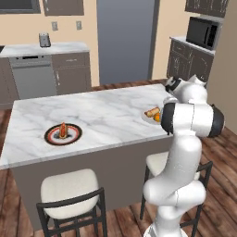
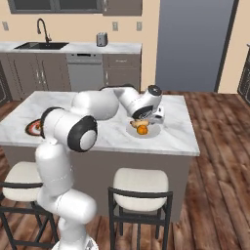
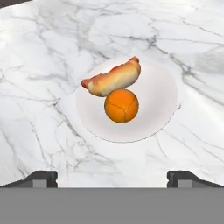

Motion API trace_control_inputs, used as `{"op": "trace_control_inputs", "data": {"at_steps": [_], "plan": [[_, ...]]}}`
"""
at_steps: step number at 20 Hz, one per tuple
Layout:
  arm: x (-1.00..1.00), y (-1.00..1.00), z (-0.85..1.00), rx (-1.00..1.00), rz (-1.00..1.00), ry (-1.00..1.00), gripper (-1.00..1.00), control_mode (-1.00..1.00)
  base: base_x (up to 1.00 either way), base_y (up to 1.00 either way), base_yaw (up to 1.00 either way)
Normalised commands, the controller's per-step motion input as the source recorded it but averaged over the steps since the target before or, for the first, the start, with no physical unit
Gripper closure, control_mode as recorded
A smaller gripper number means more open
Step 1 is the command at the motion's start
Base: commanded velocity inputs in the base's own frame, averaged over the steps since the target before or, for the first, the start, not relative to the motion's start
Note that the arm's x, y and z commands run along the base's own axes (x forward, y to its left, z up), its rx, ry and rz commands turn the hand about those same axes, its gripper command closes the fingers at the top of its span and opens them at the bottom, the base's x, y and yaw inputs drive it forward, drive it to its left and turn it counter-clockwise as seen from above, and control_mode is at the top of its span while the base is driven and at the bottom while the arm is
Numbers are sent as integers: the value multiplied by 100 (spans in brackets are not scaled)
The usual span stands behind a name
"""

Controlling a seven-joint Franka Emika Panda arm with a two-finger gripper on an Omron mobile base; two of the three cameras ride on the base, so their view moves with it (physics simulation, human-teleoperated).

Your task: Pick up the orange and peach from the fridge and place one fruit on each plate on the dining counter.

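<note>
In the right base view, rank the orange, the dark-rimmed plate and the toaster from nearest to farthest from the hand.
1. The orange, on the white plate just below the hand.
2. The dark-rimmed plate, far left on the dining counter.
3. The toaster, on the back wall counter.

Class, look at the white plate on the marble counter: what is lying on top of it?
On the white plate lie an orange and a hot dog, touching. The plate surface beneath them is hidden.

Marble tabletop [image 1: 102, 115] carries two plates: white plate [image 3: 162, 94] at right end, dark-rimmed plate [image 1: 51, 137] at left.
</note>
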Motion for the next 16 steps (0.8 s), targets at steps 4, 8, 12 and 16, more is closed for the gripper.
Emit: {"op": "trace_control_inputs", "data": {"at_steps": [4, 8, 12, 16], "plan": [[-100, 28, 32, -21, 1, -1, -100, -100, 0, 0, 0], [-100, 25, 19, -10, 5, -4, -100, -100, 0, 0, 0], [-100, 28, 11, -1, 6, -9, -100, -100, 0, 0, 0], [-100, 40, 17, 0, 2, -10, -100, -100, 0, 0, 0]]}}
